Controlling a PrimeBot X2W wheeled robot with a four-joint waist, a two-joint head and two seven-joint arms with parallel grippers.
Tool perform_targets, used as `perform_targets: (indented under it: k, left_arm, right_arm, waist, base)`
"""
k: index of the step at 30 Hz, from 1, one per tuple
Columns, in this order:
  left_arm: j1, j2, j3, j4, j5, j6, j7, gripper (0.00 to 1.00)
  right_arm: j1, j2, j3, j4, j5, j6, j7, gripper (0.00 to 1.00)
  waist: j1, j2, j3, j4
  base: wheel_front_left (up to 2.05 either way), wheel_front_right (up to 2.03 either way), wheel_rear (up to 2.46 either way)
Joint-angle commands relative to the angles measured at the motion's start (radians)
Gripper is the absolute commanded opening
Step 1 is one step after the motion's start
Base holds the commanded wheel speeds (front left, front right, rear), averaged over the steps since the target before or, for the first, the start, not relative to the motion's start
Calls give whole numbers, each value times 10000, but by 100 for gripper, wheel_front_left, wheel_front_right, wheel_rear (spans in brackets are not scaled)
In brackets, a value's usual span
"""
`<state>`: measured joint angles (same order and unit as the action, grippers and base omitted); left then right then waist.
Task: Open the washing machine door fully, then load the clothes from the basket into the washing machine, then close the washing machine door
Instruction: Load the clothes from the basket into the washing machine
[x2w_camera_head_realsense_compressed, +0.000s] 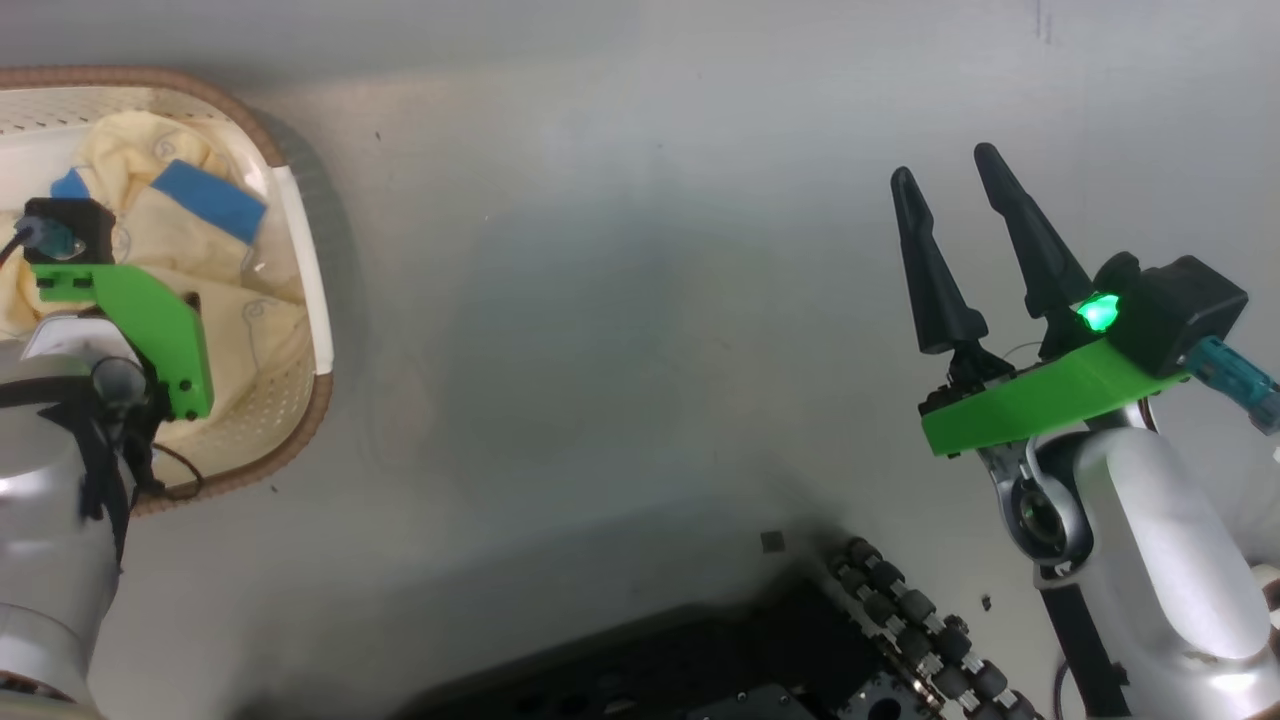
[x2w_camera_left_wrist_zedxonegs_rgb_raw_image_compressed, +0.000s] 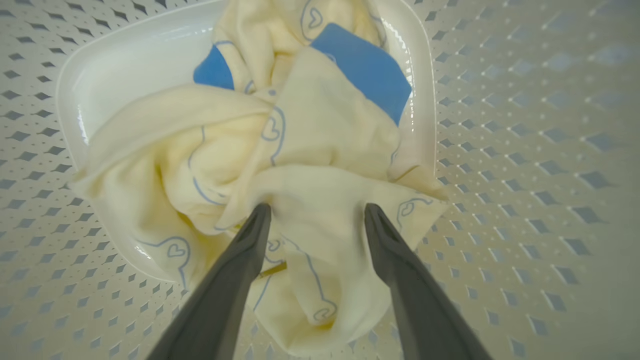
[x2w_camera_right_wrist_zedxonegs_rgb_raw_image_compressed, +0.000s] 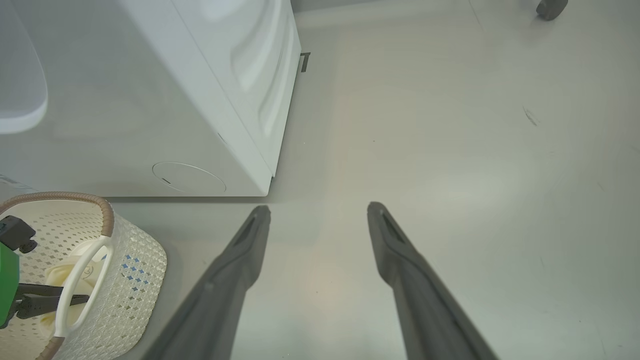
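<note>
Inside the basket (x2w_camera_head_realsense_compressed: 320, 400), the left jaws are gaping empty, tips at the clothes (x2w_camera_left_wrist_zedxonegs_rgb_raw_image_compressed: 310, 150); sinking around a thick fold before pinching is looking wisest. Beside the basket, the right jaws are gaping empty too.

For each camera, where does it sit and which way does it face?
Head view: on the head, looking down at floor; left arm, open right gripper.
Left wrist view: on left wrist, looking down into basket at clothes; open left gripper.
Right wrist view: on right wrist, looking across floor at washing machine; open right gripper.
Shared: all three show the basket.
</note>
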<state>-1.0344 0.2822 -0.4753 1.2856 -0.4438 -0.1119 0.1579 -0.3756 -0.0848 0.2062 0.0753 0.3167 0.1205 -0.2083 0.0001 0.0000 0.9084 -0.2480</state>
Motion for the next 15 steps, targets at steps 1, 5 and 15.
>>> perform_targets:
  k: [1, 5, 15]
  left_arm:
    - [1, 477, 185, -23, -76, 106, 3, 100]
    - [-278, 602, 104, 3, -1, 385, 63, 100]
    - [-551, 386, 78, 36, -106, 977, 299, 100]
  right_arm:
    - [244, -22, 145, -282, -16, 102, -80, 100]
    - [266, -18, 184, -455, -67, 102, -47, 100]
    - [684, -24, 62, -985, -251, 102, 154, 100]
  waist:
    - [-1, 0, 185, -85]
    - [-1, 0, 533, -147]
    - [-1, 0, 844, 21]
  base:
    - [0, 0, 0]
    - [0, 0, 0]
    - [0, 0, 0]
